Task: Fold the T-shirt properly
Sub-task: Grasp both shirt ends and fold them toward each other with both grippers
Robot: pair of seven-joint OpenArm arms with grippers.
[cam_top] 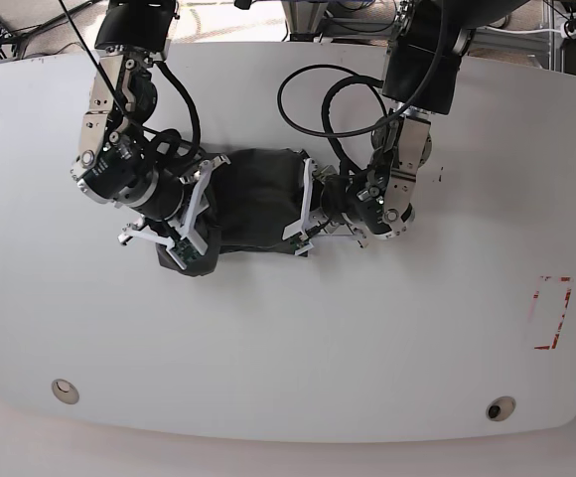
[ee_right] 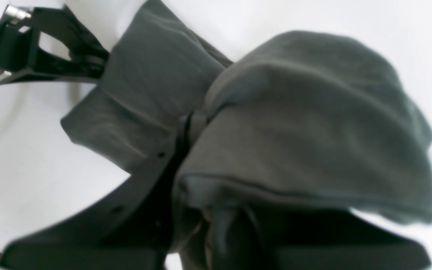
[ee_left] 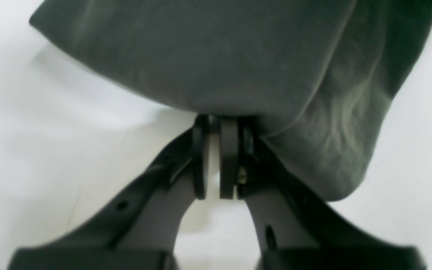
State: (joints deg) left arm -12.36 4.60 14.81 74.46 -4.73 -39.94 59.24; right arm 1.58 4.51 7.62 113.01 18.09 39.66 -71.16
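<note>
the t-shirt (cam_top: pixel 253 199), dark charcoal grey and soft, lies bunched into a compact bundle on the white table (cam_top: pixel 288 338), left of the table's middle in the base view, stretched between the two arms.

the right gripper (cam_top: pixel 191 221), on that view's left, sits at one end of the bundle. in the right wrist view the cloth (ee_right: pixel 298 123) is heaped over this gripper (ee_right: pixel 191 125) and hides most of its fingers, so i cannot tell whether it is closed on the fabric. a hemmed edge runs across the lower part of that heap.

the left gripper (cam_top: pixel 306 211), on the base view's right, meets the opposite end of the bundle. in the left wrist view its black fingers (ee_left: pixel 229 157) stand nearly together, with a thin sliver of light between them lower down, and their tips pinch the edge of the shirt (ee_left: pixel 216 56). a fold of fabric hangs down to the right of the fingers.

black cables (cam_top: pixel 328 109) loop above the left arm. a red rectangular outline (cam_top: pixel 551 313) is marked on the table far to the right, well apart from the shirt.
</note>
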